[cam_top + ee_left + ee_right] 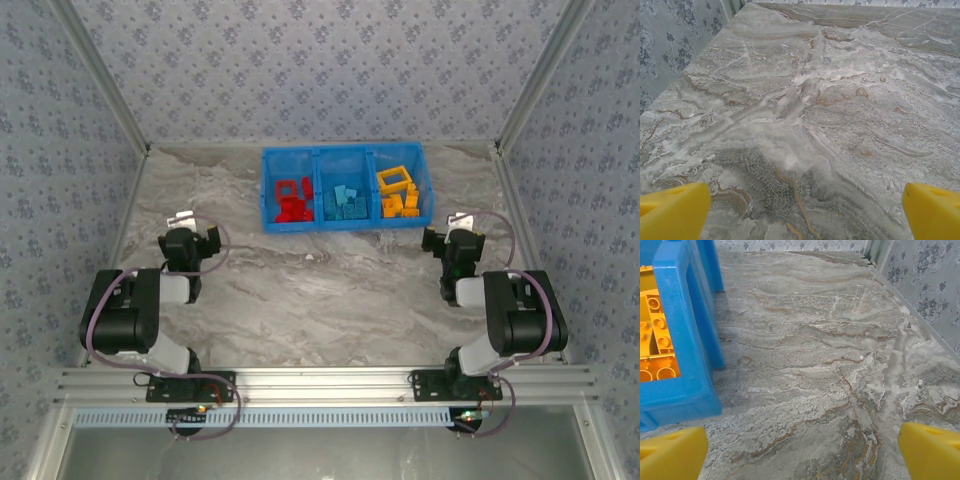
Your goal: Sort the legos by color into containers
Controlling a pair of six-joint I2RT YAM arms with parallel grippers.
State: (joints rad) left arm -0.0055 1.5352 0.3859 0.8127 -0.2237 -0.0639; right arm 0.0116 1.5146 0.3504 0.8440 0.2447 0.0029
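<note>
left claw (805, 210), right claw (801, 452) spread, empty; tray (687, 365) beside right; legos (345, 203) sorted inside.

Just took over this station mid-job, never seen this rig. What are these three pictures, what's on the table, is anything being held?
Two robot arms are bolted at the near edge of a marbled table. The overhead picture looks down from behind them, with the left claw on the left and the right claw on the right. The other two pictures come from wrist cameras; the yellow shapes in their bottom corners are each claw's own fingers, spread apart with nothing between them. At the far side sits a blue tray with three compartments: red bricks left, light blue bricks middle, yellow bricks right. The right wrist picture catches the tray's yellow end.
</note>
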